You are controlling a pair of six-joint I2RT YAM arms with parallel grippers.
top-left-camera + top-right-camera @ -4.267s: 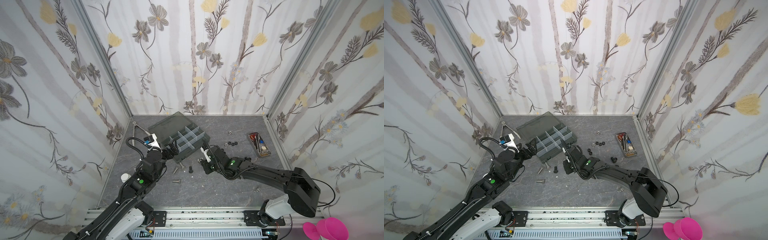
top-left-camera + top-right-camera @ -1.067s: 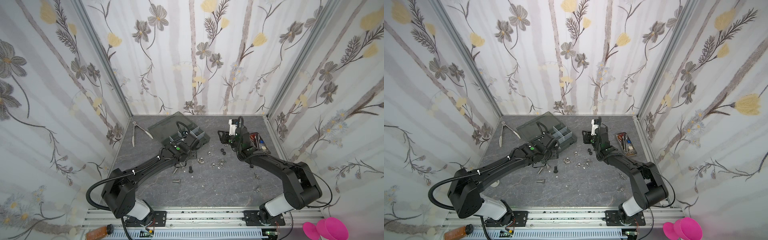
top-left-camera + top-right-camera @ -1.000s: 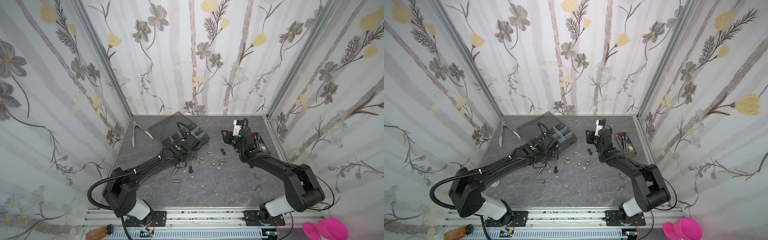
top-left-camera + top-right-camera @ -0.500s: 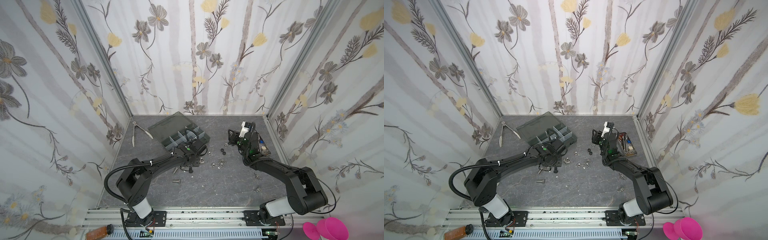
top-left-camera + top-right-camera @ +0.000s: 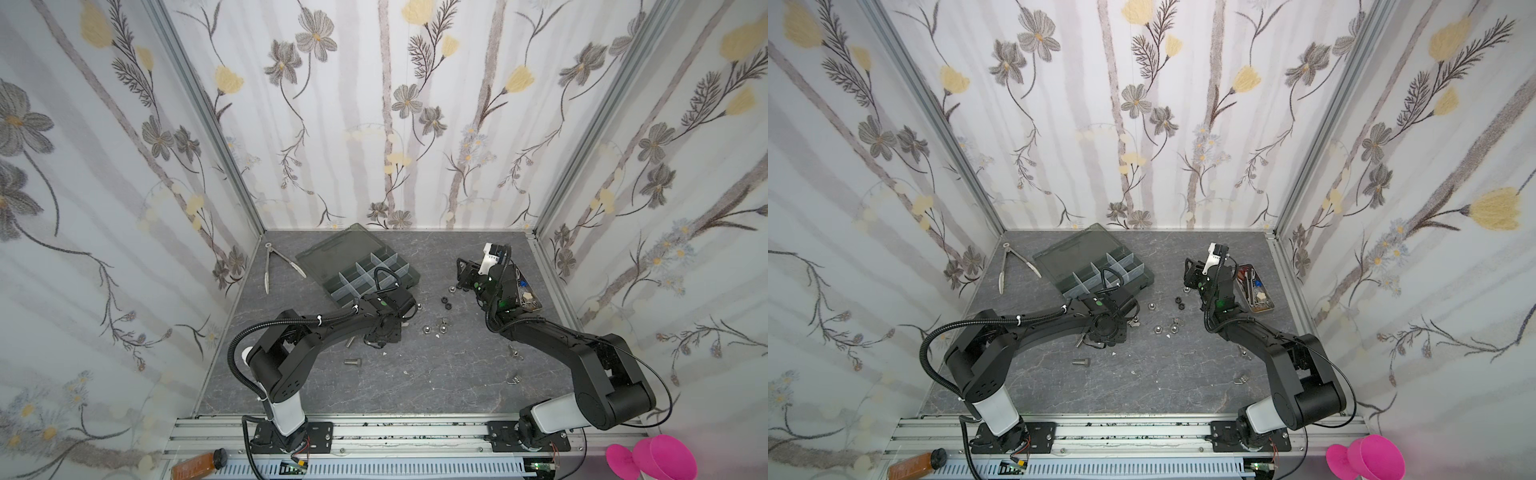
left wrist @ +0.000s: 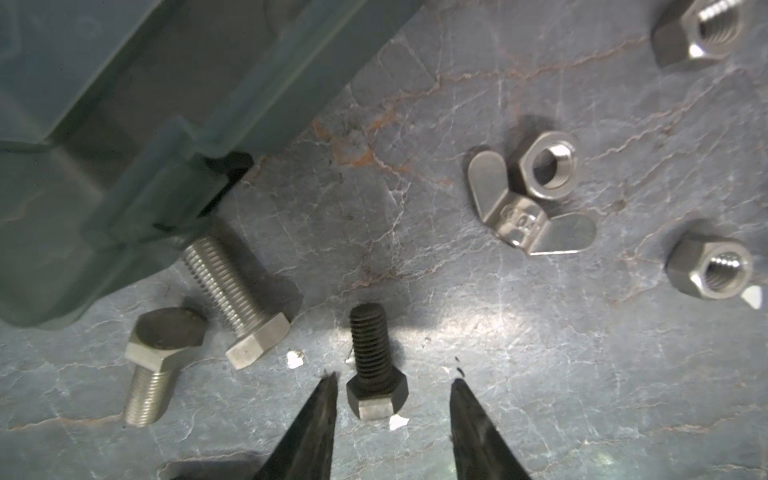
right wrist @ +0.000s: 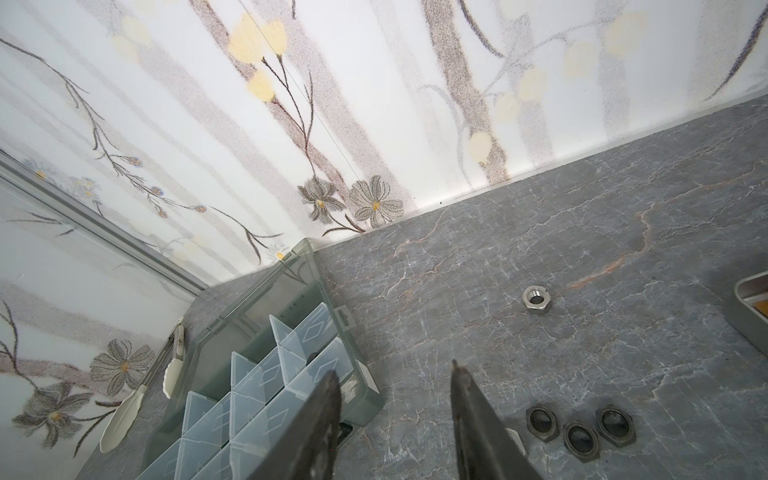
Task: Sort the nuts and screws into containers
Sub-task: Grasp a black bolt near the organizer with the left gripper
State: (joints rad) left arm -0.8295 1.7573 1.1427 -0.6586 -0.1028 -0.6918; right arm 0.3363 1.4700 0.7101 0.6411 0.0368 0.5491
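Straddling the black screw (image 6: 370, 365) at 6 o'clock from the organizer box (image 5: 332, 255), my left gripper (image 6: 393, 377) stands part open, gripping nothing — closing off-centre, I could skid its hex head toward the silver screw (image 6: 245, 307) beside it.

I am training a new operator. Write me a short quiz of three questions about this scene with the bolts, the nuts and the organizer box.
1. True or false: the left end effector is gripping the black bolt.
2. In the right wrist view, how many black ring nuts lie together? A) two B) three C) five
3. In the left wrist view, which silver part touches a silver hex nut?

Key
1. False: its jaws stand apart, one on each side of the bolt.
2. B
3. The wing nut.
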